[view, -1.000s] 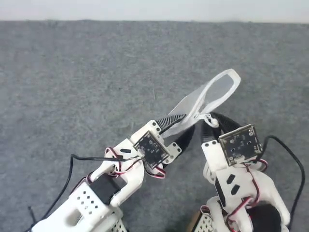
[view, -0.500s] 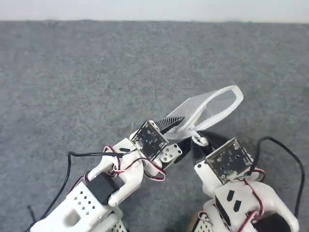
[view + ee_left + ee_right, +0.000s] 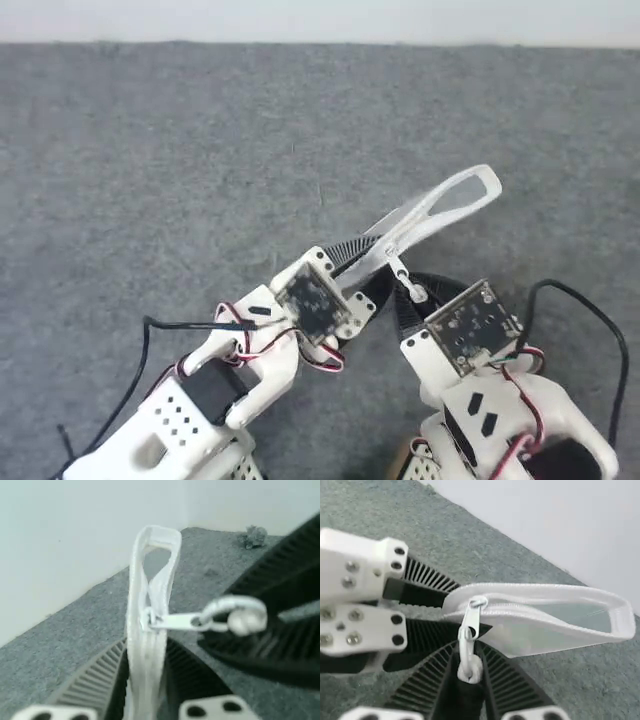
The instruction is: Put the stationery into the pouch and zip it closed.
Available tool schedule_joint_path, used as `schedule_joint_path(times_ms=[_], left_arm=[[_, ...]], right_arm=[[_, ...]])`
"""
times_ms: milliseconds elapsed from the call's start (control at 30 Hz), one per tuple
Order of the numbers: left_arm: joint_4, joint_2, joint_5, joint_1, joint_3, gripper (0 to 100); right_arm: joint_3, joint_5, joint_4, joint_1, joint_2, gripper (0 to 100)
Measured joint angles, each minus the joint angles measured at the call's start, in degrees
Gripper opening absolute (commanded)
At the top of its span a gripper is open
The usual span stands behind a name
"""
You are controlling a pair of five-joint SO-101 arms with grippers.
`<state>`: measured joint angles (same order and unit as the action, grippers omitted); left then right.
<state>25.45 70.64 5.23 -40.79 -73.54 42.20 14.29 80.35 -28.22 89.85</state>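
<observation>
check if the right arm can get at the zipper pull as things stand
Probably yes: the right gripper looks shut on the zipper pull, with nothing between them. The left gripper clamps the pouch at the end near the slider.

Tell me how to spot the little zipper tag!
Look at the grey table, where two white robot arms meet. Between them is a see-through pouch with a white edge, pinched by the left claw. The zipper tag is the thin white strip running from the pouch's zipper into the right claw; only it ends in a round bead.
</observation>
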Motion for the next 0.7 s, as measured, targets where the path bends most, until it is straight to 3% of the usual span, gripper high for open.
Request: schedule_joint_path(times_ms=[333, 700], left_arm=[[-2.0, 0.6, 0.7, -0.1, -1.8, 1], [-2.1, 0.7, 0.7, 0.0, -2.3, 1]], right_arm=[[-2.1, -0.9, -0.1, -6.9, -4.3, 0.7], [-12.0, -1.1, 0.7, -7.7, -11.9, 0.7]])
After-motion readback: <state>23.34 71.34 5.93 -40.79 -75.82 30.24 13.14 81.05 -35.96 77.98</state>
